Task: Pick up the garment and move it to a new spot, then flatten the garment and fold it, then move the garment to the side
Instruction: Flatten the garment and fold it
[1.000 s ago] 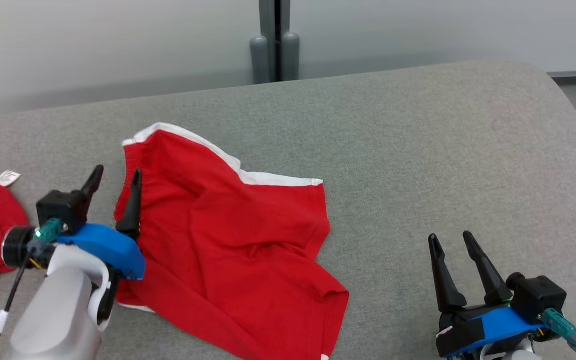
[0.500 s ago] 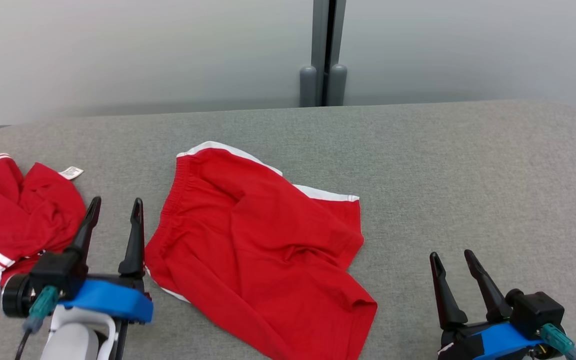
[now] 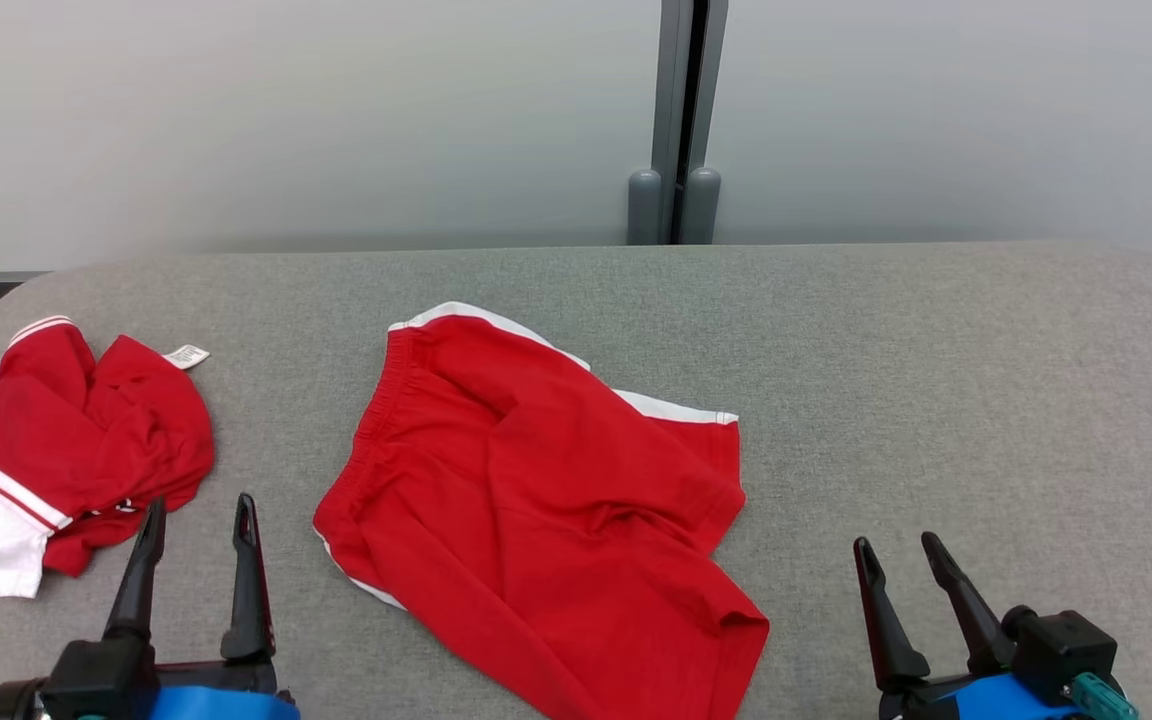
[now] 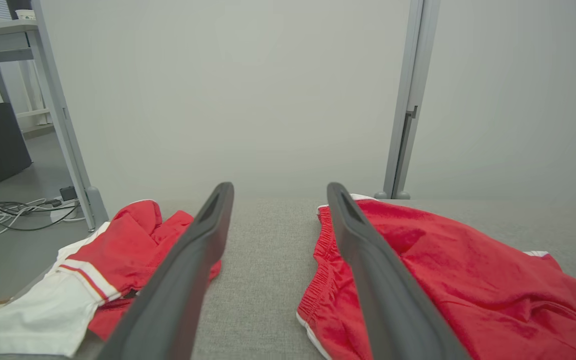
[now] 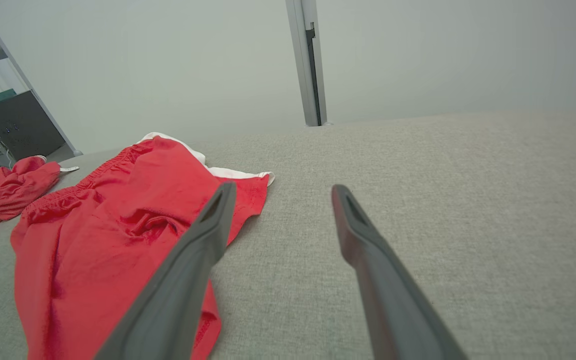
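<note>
Left pincer (image 3: pixel 199 502) sits low at the near-left, fingers spread wide, gripping nothing, tips over bare grey surface (image 3: pixel 936 380) between the two garments. Right pincer (image 3: pixel 894 542) at the near-right, also wide open and empty, well clear of the cloth. Red shorts (image 3: pixel 536 500) with white trim lie rumpled mid-surface, waistband toward the left, one leg bunched toward the near edge. Crumpled red-and-white jersey (image 3: pixel 86 440) at the far-left edge, white tag (image 3: pixel 186 356) showing, apart from the shorts. Grey partition post (image 3: pixel 681 120) behind.

Head: high, facing forward and down across the tabletop (image 3: pixel 936 400).
Left wrist: low, close, facing the wall (image 4: pixel 268 100).
Right wrist: low, close, facing the wall.
Shared: shorts (image 3: pixel 536 500), all views.
</note>
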Controlling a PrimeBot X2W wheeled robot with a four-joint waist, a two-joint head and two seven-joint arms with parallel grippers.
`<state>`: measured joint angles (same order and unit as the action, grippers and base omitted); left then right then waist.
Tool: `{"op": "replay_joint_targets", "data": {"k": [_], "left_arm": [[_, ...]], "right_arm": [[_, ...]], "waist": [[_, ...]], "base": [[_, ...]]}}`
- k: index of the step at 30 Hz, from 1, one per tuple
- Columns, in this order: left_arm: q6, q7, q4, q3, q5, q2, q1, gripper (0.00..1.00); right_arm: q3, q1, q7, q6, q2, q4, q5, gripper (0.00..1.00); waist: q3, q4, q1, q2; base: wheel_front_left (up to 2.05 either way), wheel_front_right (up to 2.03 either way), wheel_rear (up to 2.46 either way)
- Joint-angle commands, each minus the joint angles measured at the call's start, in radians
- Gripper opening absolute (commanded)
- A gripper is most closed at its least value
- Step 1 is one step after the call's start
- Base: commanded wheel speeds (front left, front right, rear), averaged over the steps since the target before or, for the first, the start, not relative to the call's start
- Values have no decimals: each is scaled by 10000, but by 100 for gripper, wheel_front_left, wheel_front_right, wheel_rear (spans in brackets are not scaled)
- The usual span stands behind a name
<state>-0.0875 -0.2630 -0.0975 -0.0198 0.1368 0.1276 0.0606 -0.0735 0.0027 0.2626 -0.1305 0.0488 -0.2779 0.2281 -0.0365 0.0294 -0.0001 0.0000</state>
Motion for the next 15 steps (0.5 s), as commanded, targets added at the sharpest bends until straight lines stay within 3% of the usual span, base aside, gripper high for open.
{"op": "replay_joint_targets", "data": {"k": [1,8,15], "left_arm": [[-30,-26,28,-45,-77,-55,131,100],[-241,-26,-30,-381,-320,-360,331,100],[-361,-26,-81,-476,-496,-467,189,100]], "right_arm": [[-18,83,33,-5,29,-29,-44,100],[-249,235,33,-5,29,-274,-4,100],[-1309,248,33,-5,29,-860,147,100]], "waist": [[14,3,1,0],[71,36,1,0],[47,58,1,0]], "base": [[0,0,0],[0,0,0],[0,0,0]]}}
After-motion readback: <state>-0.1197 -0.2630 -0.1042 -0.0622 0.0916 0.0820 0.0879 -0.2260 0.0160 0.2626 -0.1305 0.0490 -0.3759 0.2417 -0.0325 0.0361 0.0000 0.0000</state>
